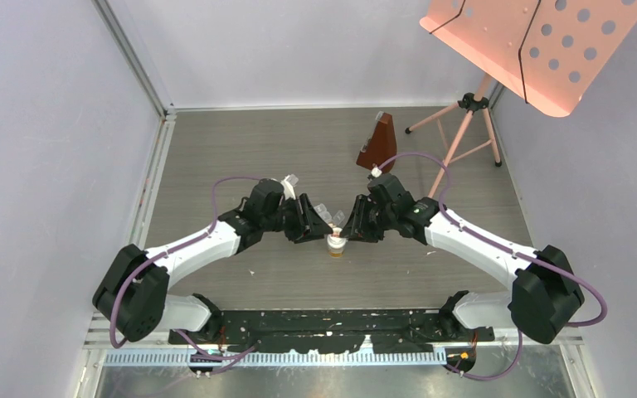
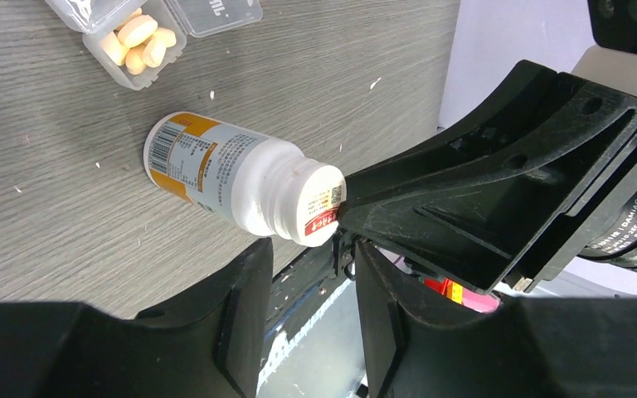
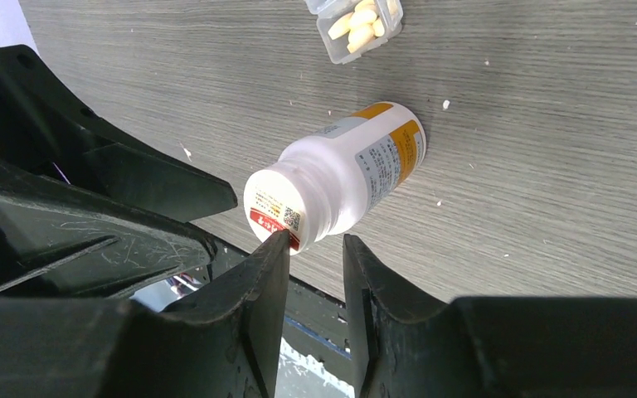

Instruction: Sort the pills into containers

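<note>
the white pill bottle (image 2: 224, 178) stands on the grey surface (image 2: 41, 215) between both arms. the left pincer (image 2: 315, 249) is narrow and empty beside its cap. the right pincer (image 3: 317, 245) is narrow too, one fingertip against the cap. pills (image 2: 137, 31) lie in the open clear container (image 2: 124, 76) nearby.

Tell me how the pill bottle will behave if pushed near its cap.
The bottle seems to stand upright, tall over a narrow base, so a push at the cap would likely tip it. Its round body would probably roll once down. The glossy plastic looks stiff but may slip in the jaws.
</note>
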`<action>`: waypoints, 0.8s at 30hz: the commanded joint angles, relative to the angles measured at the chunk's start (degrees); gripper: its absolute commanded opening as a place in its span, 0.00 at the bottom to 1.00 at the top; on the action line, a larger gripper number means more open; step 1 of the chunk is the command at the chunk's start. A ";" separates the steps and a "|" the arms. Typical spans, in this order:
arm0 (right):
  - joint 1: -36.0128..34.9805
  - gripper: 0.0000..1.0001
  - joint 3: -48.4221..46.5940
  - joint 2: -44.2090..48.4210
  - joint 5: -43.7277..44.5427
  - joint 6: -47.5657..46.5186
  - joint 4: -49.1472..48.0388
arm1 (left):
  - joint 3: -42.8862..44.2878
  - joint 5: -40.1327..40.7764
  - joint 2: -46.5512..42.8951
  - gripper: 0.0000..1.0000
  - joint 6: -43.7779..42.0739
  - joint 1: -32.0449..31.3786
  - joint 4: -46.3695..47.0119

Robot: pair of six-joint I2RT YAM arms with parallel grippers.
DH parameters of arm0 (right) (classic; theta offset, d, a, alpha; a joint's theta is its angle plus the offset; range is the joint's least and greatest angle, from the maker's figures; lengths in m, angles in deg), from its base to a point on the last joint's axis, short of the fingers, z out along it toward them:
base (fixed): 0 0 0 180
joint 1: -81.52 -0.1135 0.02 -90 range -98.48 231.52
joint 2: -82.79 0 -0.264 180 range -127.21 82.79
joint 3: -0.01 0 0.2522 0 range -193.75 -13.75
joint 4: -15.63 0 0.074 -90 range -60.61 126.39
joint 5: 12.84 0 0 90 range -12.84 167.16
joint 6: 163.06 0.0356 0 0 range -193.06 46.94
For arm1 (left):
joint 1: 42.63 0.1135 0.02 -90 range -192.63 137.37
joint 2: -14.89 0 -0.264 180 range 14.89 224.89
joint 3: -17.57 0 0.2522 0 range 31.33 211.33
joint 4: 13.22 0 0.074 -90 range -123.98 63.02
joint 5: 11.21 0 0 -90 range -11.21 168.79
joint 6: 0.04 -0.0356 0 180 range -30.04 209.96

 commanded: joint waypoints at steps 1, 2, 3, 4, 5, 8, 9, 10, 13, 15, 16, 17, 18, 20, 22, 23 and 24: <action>0.22 0.36 -1.13 -0.30 0.84 -0.13 -1.49 | 0.05 -1.40 0.33 0.42 -1.02 -0.23 0.84; 0.22 0.36 -1.11 -0.36 1.07 -0.17 -1.30 | 0.01 -1.39 0.57 0.42 -0.98 -0.23 0.79; 0.22 0.35 -1.11 -0.43 1.21 -0.21 -1.19 | -0.06 -1.43 0.66 0.41 -0.97 -0.17 0.87; 0.22 0.35 -1.19 -0.49 1.30 -0.19 -1.07 | -0.15 -1.50 0.84 0.40 -0.85 -0.27 0.90; 0.22 0.34 -1.24 -0.54 1.45 -0.23 -0.86 | -0.17 -1.70 1.18 0.39 -0.80 -0.29 1.02; 0.27 0.34 -1.55 -0.39 2.05 -0.31 0.00 | -0.09 -2.18 1.83 0.37 -0.51 -0.36 1.22; 0.25 0.33 -1.79 -0.36 2.25 -0.35 0.39 | -0.02 -2.32 2.08 0.36 -0.45 -0.40 1.26; 0.27 0.33 -1.93 -0.39 2.38 -0.43 0.58 | 0.12 -2.58 2.36 0.36 -0.44 -0.43 1.23; 0.27 0.33 -2.57 -0.61 2.30 -0.55 1.55 | 0.59 -2.75 3.12 0.35 -0.53 -0.46 0.39; 0.23 0.32 -2.85 -0.60 2.22 -0.55 1.99 | 0.86 -3.05 3.72 0.34 -0.55 -0.49 0.21; 0.22 0.32 -2.97 -0.60 2.23 -0.48 2.12 | 0.97 -3.17 3.99 0.34 -0.49 -0.49 0.21; 0.22 0.32 -3.09 -0.60 2.28 -0.46 2.48 | 1.05 -3.28 4.15 0.34 -0.43 -0.43 0.21; 0.22 0.32 -3.16 -0.60 2.25 -0.50 2.63 | 1.18 -3.42 4.40 0.34 -0.46 -0.42 0.13; 0.26 0.32 -3.32 -0.60 2.27 -0.47 3.12 | 1.31 -3.52 4.68 0.34 -0.36 -0.41 0.19; 0.23 0.31 -3.43 -0.70 2.16 -0.64 3.37 | 1.49 -3.58 4.73 0.34 -0.40 -0.49 0.17; 0.22 0.31 -3.45 -0.75 2.11 -0.63 3.47 | 1.50 -3.50 4.78 0.34 -0.37 -0.47 0.16; 0.22 0.31 -3.52 -0.81 2.09 -0.65 3.59 | 1.56 -3.53 4.85 0.35 -0.28 -0.44 0.19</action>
